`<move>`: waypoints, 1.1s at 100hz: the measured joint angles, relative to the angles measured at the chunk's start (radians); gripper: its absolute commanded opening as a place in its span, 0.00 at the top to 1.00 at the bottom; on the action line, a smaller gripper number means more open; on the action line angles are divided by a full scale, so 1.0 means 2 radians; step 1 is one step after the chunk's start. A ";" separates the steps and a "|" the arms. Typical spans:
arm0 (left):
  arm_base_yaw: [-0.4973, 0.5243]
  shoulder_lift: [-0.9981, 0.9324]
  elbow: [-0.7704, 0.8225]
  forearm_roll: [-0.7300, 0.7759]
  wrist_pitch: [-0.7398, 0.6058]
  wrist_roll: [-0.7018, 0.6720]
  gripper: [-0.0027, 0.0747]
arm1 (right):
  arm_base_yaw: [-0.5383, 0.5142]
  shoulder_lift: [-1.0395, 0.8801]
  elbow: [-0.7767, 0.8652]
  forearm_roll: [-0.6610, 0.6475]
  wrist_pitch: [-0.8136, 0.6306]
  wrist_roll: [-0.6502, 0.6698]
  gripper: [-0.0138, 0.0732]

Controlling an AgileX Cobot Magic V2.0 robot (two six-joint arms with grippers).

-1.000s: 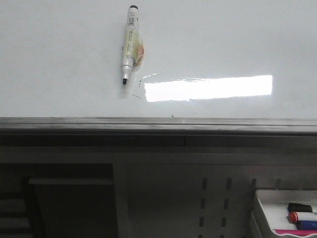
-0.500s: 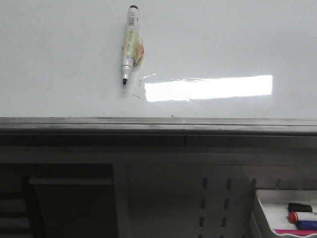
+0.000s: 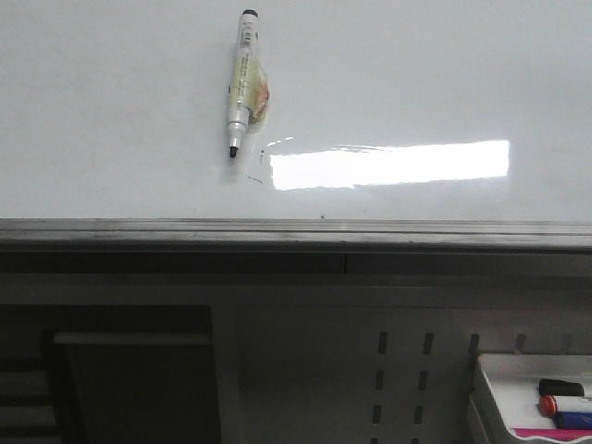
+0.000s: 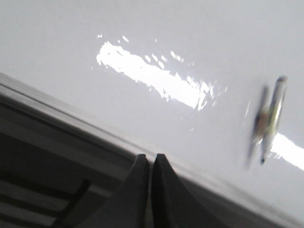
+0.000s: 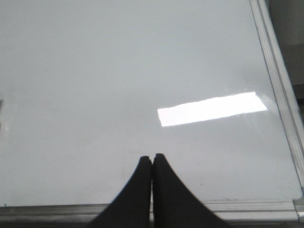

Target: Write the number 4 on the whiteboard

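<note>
Nothing written yet: no number 4 anywhere on the whiteboard (image 3: 120, 120), only a few tiny specks near the glare patch. Step in hand, as I read it, is picking up the marker (image 3: 240, 81). Near to far in the front view: a white tray (image 3: 518, 388) with spare markers sits low on the right, then the grey perforated panel (image 3: 388, 370), then the board's metal edge, then the marker lying flat on the board, uncapped tip toward the camera, with a yellowish wrap around the barrel. Neither arm shows in the front view. Left gripper (image 4: 150, 161): fingers pressed together, nothing between them, hovering over the near board edge with the marker off to one side. Right gripper (image 5: 152, 164): also pinched closed and empty, above the board's near edge close to a corner; no marker there. To do it well: left arm is the closer one, so spread its jaws first, align across the barrel, grip at or near the wrap so the tip protrudes enough to write, and avoid dragging the tip. The left wrist view is motion-blurred, so marker detail only comes from the front view; the right wrist view alone shows the board's side frame and corner.
</note>
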 measured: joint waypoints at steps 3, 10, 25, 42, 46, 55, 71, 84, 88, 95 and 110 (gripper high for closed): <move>0.000 0.000 0.000 -0.032 -0.012 0.000 0.99 | 0.000 0.000 0.000 0.010 -0.003 0.000 0.89; 0.000 0.000 0.000 -0.090 -0.028 -0.001 0.99 | 0.000 0.000 0.000 0.031 -0.005 0.001 0.89; 0.000 0.000 0.000 -0.142 -0.038 -0.002 0.99 | 0.000 0.000 -0.009 0.046 -0.002 0.038 0.89; 0.000 0.016 -0.043 -0.079 -0.003 -0.002 0.99 | 0.000 0.009 -0.099 0.048 0.079 0.044 0.89; 0.000 0.035 -0.064 -0.043 0.016 -0.002 0.97 | 0.000 0.022 -0.126 0.048 0.108 0.035 0.89; 0.000 0.087 -0.118 0.036 0.069 -0.002 0.84 | 0.000 0.060 -0.176 0.048 0.176 0.004 0.86; 0.000 0.204 -0.186 0.091 0.135 0.045 0.44 | 0.000 0.124 -0.232 0.048 0.251 -0.045 0.60; -0.005 0.288 -0.227 0.055 0.154 0.152 0.41 | 0.000 0.150 -0.251 0.048 0.268 -0.054 0.37; -0.013 0.313 -0.238 0.032 0.154 0.185 0.44 | 0.000 0.153 -0.252 0.048 0.271 -0.054 0.36; -0.032 0.353 -0.258 -0.004 0.152 0.232 0.47 | 0.000 0.155 -0.254 0.048 0.274 -0.055 0.36; -0.089 0.445 -0.305 -0.033 0.120 0.270 0.47 | 0.000 0.155 -0.254 0.053 0.275 -0.055 0.36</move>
